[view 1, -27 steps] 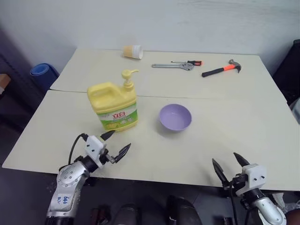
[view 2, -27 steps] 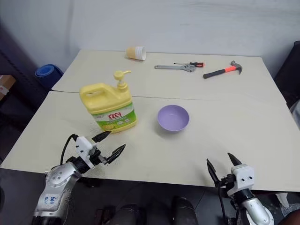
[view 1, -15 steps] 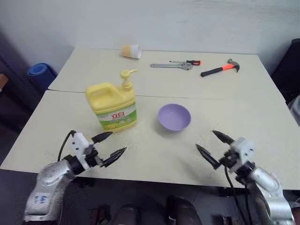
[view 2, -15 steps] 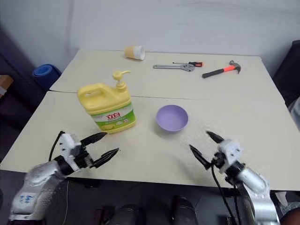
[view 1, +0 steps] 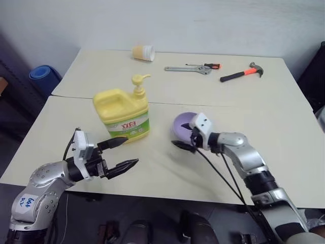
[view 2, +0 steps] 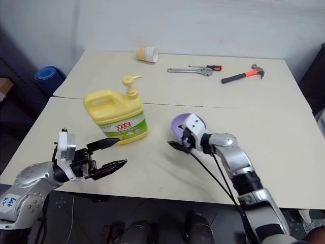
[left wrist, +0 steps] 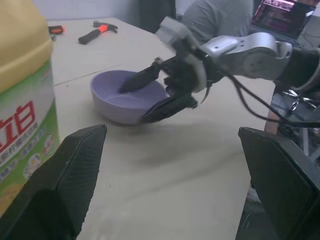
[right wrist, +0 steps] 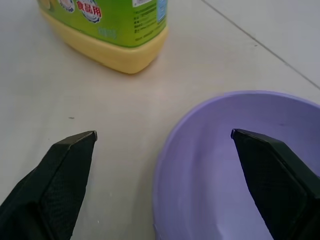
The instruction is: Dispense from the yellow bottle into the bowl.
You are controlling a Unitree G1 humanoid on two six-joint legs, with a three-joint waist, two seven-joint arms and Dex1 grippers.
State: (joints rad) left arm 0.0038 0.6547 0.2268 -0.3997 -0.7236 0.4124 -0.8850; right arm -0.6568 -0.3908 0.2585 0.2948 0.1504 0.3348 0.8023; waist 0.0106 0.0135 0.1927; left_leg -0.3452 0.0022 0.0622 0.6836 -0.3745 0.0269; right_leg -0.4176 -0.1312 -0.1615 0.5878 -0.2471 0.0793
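The right gripper point(view 1: 187, 138) is spread wide across the near-left rim of the bowl point(view 1: 182, 121), one finger inside, one outside, holding nothing. The left gripper point(view 1: 120, 153), also spread and empty, sits just short of the yellow bottle point(view 1: 122, 115), which stands left of the bowl. The right gripper partly hides the bowl's near rim in the head views, but the right wrist view shows the rim between the open fingers, not gripped.

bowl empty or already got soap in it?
Empty as far as visible. The bowl shows a plain, clean lavender inside, with the open right gripper straddling its rim; the yellow bottle stands apart, untouched.

The scene is evenly, softly lit; faint shadows are cast on the table point(view 1: 264, 127); wrist views are slightly blurred.
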